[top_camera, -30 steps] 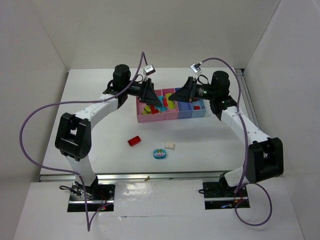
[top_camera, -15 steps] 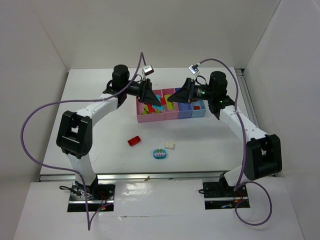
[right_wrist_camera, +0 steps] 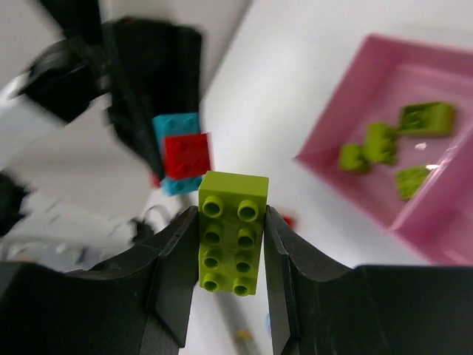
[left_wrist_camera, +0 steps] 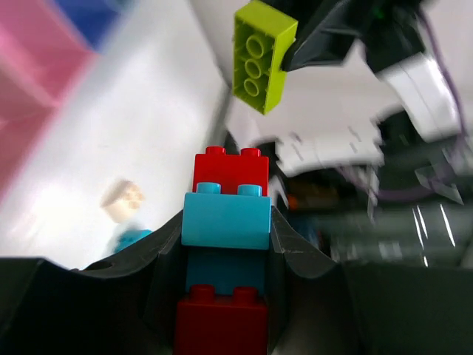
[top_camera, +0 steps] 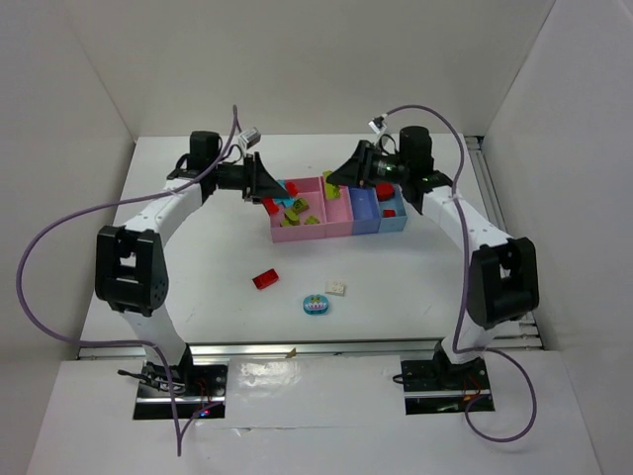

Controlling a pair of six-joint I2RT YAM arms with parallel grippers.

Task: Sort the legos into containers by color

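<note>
Gripping lego stack, green lego

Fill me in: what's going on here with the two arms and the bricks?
Both arms are up at the row of bins, each carrying something. The left gripper is shut on a stack of red and teal bricks. The right gripper is shut on a yellow-green brick near the wide pink bin, which already holds yellow-green pieces. A red brick, a cream brick and a teal-and-pink piece lie unsorted on the table.
</note>
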